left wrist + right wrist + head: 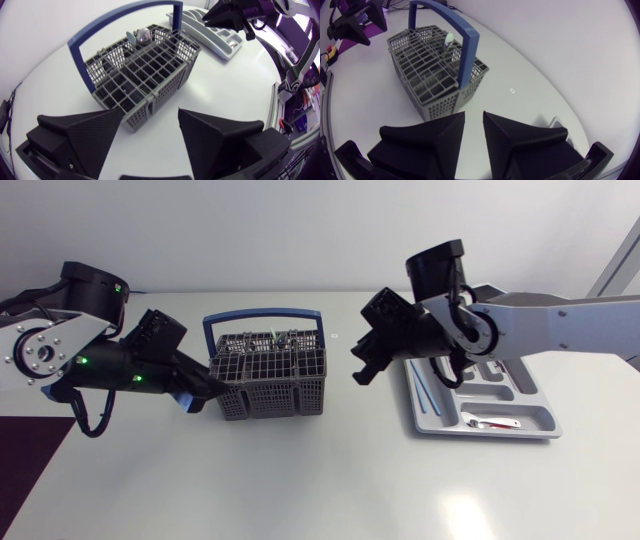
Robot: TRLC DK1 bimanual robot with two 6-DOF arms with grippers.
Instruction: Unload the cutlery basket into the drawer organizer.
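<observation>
Cutlery basket (268, 370) sits at the middle of the head view, left of the drawer organizer (485, 395) at right, both on the pale surface (320, 480). My left gripper (205, 395) is low at the basket's left end, and my right gripper (365, 365) hangs between basket and organizer. In the left wrist view my left gripper (150, 117) has its fingers spread wide and empty, with the basket's (145, 70) near corner just ahead of the gap. A spoon (142, 35) stands at the far end. In the right wrist view my right gripper (474, 120) has its fingers drawn to a narrow slit, holding nothing. The basket (427, 70) lies ahead, and the spoon (449, 40) pokes up beside the blue handle (465, 40). I judge the spoon stiff, light and slippery: pinch the exposed end and lift straight up. The light basket may slide.
</observation>
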